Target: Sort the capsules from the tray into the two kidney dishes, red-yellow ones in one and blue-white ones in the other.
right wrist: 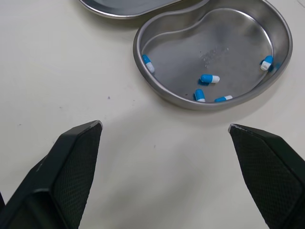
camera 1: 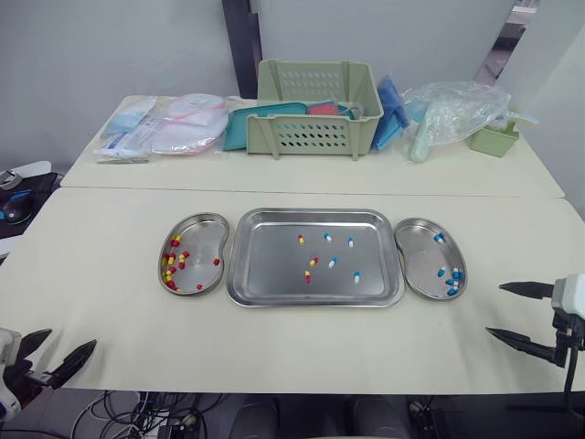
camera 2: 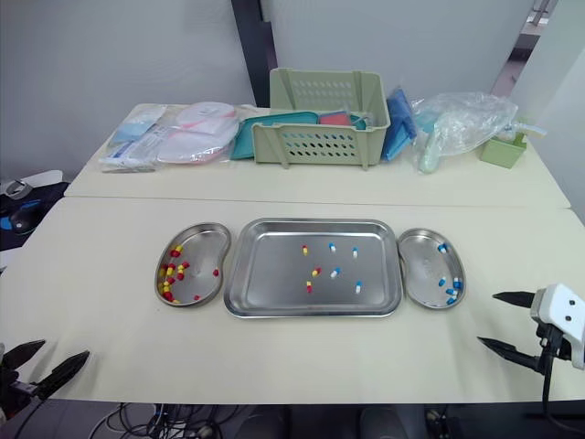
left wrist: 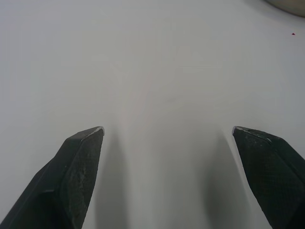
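Left gripper (camera 1: 73, 337) and right gripper (camera 1: 494, 309) hover over the table (camera 1: 110, 274), fingers spread, empty. Mixed capsules (camera 1: 332, 262) lie in the tray (camera 1: 315, 302).

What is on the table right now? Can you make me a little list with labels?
Tray: three red-yellow capsules and four blue-white capsules waiting
Left dish: red-yellow ones only
Right dish: blue-white ones only
Left jaws: open, holding nothing
Right jaws: open, holding nothing
Far side: green basket among packets
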You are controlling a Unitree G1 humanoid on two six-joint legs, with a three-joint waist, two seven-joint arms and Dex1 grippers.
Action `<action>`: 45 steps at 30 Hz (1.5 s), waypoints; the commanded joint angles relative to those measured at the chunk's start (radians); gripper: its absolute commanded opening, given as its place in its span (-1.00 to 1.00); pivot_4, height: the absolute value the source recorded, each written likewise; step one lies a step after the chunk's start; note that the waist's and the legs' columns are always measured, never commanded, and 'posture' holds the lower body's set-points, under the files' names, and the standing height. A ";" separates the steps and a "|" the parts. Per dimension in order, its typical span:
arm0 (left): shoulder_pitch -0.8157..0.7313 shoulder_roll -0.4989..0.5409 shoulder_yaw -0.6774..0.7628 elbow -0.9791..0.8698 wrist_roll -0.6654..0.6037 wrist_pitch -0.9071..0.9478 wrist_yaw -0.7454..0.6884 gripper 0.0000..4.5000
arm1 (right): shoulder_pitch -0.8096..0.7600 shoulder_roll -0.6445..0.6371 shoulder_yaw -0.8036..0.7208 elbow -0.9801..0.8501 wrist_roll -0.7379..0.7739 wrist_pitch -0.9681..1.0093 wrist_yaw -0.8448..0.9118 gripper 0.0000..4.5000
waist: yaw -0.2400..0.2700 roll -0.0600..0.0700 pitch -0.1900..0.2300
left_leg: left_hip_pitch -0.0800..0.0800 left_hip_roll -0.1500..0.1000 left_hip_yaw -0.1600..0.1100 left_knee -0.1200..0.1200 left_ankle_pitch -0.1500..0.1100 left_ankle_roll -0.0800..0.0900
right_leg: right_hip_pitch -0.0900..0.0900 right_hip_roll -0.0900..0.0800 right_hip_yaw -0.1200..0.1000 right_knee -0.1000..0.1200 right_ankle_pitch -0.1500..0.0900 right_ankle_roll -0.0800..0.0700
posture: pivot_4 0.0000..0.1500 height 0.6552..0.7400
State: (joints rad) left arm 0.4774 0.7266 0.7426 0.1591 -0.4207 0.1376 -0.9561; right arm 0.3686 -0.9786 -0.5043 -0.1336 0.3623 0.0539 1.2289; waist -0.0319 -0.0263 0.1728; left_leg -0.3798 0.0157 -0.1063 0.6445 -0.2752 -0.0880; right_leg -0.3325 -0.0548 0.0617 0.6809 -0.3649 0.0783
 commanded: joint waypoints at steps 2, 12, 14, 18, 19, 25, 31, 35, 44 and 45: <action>0.044 0.012 -0.013 -0.068 -0.014 0.002 -0.046 0.99 | 0.055 0.001 -0.091 -0.065 0.004 -0.029 0.018 1.00 | 0.000 0.000 0.000 | 0.000 0.000 0.000 0.000 0.000 0.000 | 0.000 0.000 0.000 0.000 0.000 0.000 | 1.00 1.00; 0.066 -0.011 -0.111 -0.268 -0.050 0.013 -0.122 0.99 | 0.155 0.121 -0.055 -0.346 0.025 0.019 -0.073 1.00 | 0.001 0.000 0.000 | 0.000 0.000 0.000 0.000 0.000 0.000 | 0.000 0.000 0.000 0.000 0.000 0.000 | 1.00 1.00; 0.059 -0.009 -0.157 -0.347 -0.052 0.003 -0.140 0.99 | 0.163 0.164 -0.002 -0.442 0.035 0.052 -0.124 1.00 | 0.002 0.000 0.000 | 0.000 0.000 0.000 0.000 0.000 0.000 | 0.000 0.000 0.000 0.000 0.000 0.000 | 1.00 1.00; 0.017 0.020 -0.266 -0.500 -0.058 0.107 -0.105 0.99 | 0.148 0.246 0.152 -0.579 0.019 0.109 -0.233 1.00 | 0.002 0.000 -0.001 | -0.001 0.000 0.000 0.000 0.000 0.000 | 0.000 0.000 0.000 0.000 0.000 0.000 | 1.00 1.00; -0.006 0.017 -0.289 -0.526 -0.056 0.120 -0.085 0.99 | 0.134 0.274 0.196 -0.591 -0.005 0.113 -0.273 1.00 | 0.002 0.000 -0.001 | 0.000 0.000 -0.001 0.000 0.000 0.000 | 0.000 0.000 -0.001 0.000 0.000 0.000 | 1.00 1.00; -0.123 0.001 -0.366 -0.673 -0.102 0.222 0.010 0.99 | 0.084 0.380 0.379 -0.578 -0.128 0.088 -0.409 1.00 | 0.001 0.000 0.000 | 0.000 0.000 -0.001 0.000 0.000 0.000 | 0.000 0.000 0.000 0.000 0.000 0.000 | 1.00 1.00; -0.266 -0.016 -0.470 -0.735 -0.117 0.291 0.084 0.99 | 0.054 0.433 0.466 -0.533 -0.177 0.037 -0.466 1.00 | 0.002 0.001 0.000 | 0.000 0.000 -0.002 0.001 0.000 0.000 | 0.000 0.000 -0.001 0.001 0.000 0.000 | 1.00 1.00; -0.307 -0.035 -0.515 -0.731 -0.125 0.314 0.107 0.91 | 0.066 0.434 0.482 -0.538 -0.183 0.033 -0.481 1.00 | 0.000 0.001 0.000 | 0.000 0.000 -0.002 0.000 0.000 0.000 | -0.001 0.001 0.000 0.000 0.000 0.000 | 1.00 1.00; -0.425 -0.100 -0.709 -0.676 -0.044 0.357 0.194 0.75 | 0.071 0.428 0.500 -0.486 -0.190 -0.013 -0.481 1.00 | 0.002 0.002 0.000 | 0.000 -0.001 -0.002 0.001 0.000 0.000 | 0.000 0.001 0.000 0.001 0.000 0.000 | 1.00 1.00; -0.448 -0.112 -0.734 -0.660 -0.033 0.360 0.202 0.75 | 0.072 0.426 0.503 -0.477 -0.192 -0.023 -0.479 1.00 | 0.002 0.002 0.000 | 0.000 -0.001 -0.002 0.001 0.000 0.000 | 0.000 0.001 0.000 0.001 0.000 0.000 | 1.00 1.00</action>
State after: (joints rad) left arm 0.0533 0.6261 0.0382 -0.5028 -0.4717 0.4966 -0.7708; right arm 0.4383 -0.5469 -0.0033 -0.6025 0.1739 0.0654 0.7507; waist -0.0300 -0.0247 0.1725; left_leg -0.3801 0.0149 -0.1084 0.6453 -0.2750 -0.0882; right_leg -0.3326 -0.0543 0.0614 0.6815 -0.3649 0.0784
